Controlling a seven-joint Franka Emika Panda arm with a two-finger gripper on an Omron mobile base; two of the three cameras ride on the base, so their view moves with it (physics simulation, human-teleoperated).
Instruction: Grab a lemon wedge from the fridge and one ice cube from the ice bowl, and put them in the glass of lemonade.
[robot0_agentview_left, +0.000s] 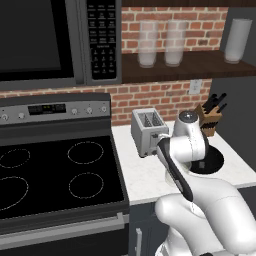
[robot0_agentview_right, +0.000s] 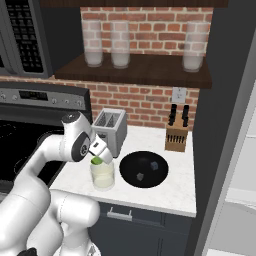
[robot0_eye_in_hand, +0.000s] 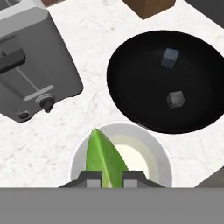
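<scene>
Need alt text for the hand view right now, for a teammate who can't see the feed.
The gripper holds a green lemon wedge directly above the glass of lemonade on the white counter. Beside the glass sits the black ice bowl with two ice cubes; a silver toaster stands on the other side.

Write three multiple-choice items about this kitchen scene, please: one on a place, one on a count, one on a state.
1. Where is the lemon wedge?
A. Inside the ice bowl
B. Above the glass of lemonade
C. On the toaster

2. How many ice cubes lie in the ice bowl?
A. Two
B. Four
C. None

3. What is the gripper doing?
A. Standing open
B. Shut on a knife
C. Shut on the lemon wedge

Answers:
1 B: the hand view shows the wedge over the glass of lemonade.
2 A: two cubes sit on the black bottom.
3 C: both fingertips pinch the wedge.
</scene>
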